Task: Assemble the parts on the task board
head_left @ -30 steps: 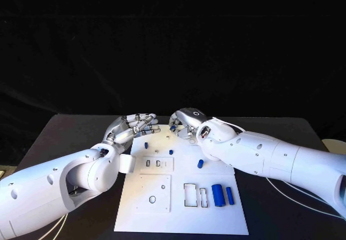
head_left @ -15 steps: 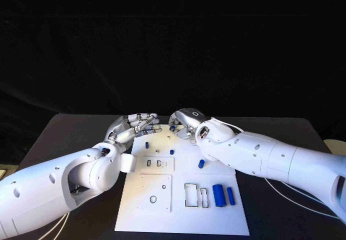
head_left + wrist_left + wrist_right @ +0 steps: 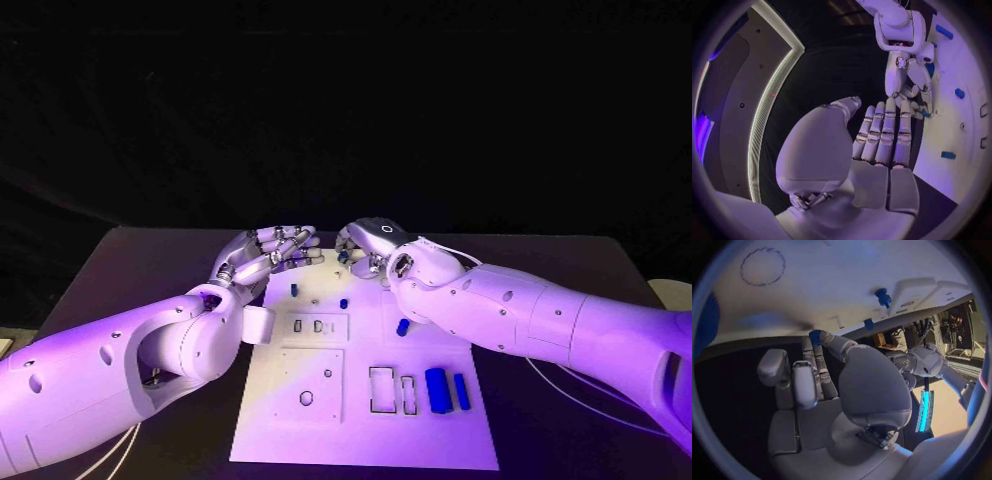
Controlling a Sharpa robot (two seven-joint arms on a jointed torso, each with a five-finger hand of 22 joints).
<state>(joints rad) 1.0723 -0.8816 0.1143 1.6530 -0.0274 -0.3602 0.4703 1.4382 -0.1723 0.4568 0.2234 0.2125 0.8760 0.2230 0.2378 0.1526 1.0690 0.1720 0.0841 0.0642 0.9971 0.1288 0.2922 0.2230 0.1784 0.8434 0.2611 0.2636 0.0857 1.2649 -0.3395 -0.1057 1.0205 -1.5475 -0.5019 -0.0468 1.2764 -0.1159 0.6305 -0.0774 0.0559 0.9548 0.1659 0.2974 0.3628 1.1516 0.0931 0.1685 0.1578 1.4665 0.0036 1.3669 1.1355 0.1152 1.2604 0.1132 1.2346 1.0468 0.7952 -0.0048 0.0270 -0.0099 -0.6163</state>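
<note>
At the far edge of the board point(image 3: 361, 420), both hands meet over its top corner. The right hand point(image 3: 369, 247) curls downward with a small blue part point(image 3: 815, 335) at its fingertips point(image 3: 820, 347), apparently pinched there; the grip itself is partly hidden. The left hand point(image 3: 271, 252) hovers just beside it, fingers straight and close together, holding nothing, as the left wrist view shows point(image 3: 879, 135). Other parts remain on the board: two small pegs point(image 3: 294, 290) near the hands, one point(image 3: 404, 327) at the right edge, and two longer bars point(image 3: 438, 390) beside the rectangular slots point(image 3: 382, 390) nearer the robot. Judged step: the part is being picked up or adjusted at the board's far end, with assembly barely begun. The next move calls for letting go of it and leaving it at the board's far end; the left hand may need to steady it.
</note>
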